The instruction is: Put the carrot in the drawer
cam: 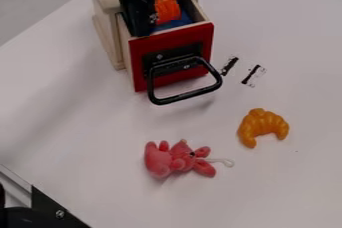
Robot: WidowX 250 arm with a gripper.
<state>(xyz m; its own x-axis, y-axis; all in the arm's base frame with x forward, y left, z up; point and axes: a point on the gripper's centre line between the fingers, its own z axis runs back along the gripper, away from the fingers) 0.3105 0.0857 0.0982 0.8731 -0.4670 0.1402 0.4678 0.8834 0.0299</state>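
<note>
We've got the carrot [167, 10] in or just over the open drawer [172, 38], beside the end effector [143, 26], but can't tell if that's spread or pinching it, so a sloppy lift could snag the carrot and drag it right out.

No texts, labels, brands, numbers or signs can be read.
</note>
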